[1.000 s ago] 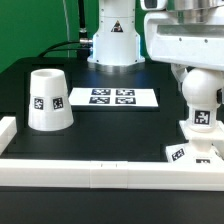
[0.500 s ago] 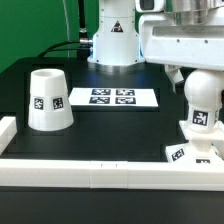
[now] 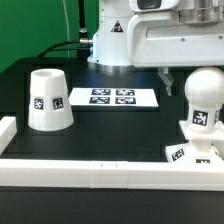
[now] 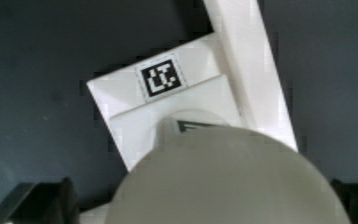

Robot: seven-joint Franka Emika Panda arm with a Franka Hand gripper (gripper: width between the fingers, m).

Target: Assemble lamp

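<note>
Gripper (image 4: 190, 197) opened near bulb post (image 3: 203, 100), round top uncovered

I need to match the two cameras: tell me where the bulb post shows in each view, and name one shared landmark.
Exterior view: the bulb post stands upright at the exterior view's right, on the base.
Wrist view: the bulb post looms close and blurred, its round top covering part of the base.
Shared landmark: the tagged square base.

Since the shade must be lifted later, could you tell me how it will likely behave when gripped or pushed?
The shade looks like hollow, stiff plastic, so probably light. Standing wide end down, it would likely slide rather than tip when pushed. Its smooth tapered wall might slip from a side pinch.
</note>
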